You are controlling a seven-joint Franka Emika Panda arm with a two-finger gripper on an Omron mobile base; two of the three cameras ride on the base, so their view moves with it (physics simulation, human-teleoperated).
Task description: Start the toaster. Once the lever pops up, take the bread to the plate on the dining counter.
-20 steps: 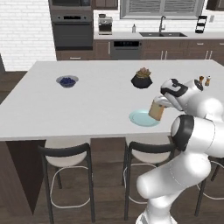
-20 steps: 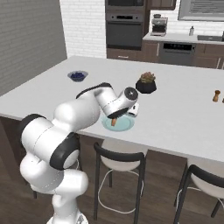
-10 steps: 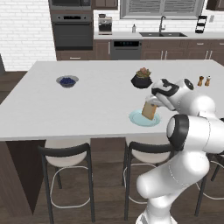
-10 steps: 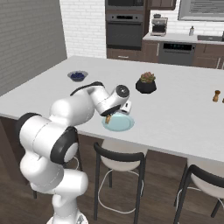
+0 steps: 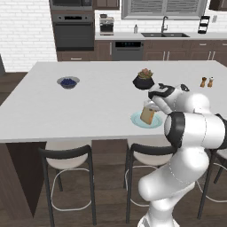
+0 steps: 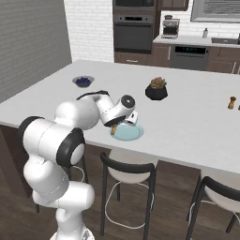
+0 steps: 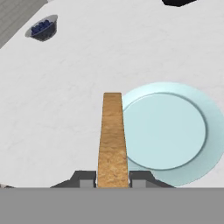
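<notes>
- The bread point(image 7: 113, 140) stands on edge, seen edge-on, its long side running straight out from the gripper point(image 7: 113, 179) toward the counter point(image 7: 87, 65).
- Golden-brown, grainy crust.
- Gripper clamped on its near end.
- It hangs over the left rim of the plate point(image 7: 175, 131).
- A bowl point(image 7: 43, 28) sits far off.

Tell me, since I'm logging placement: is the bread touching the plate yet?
Cannot tell. The hand view shows the bread edge-on over the plate rim; no view shows contact or a gap plainly.
</notes>
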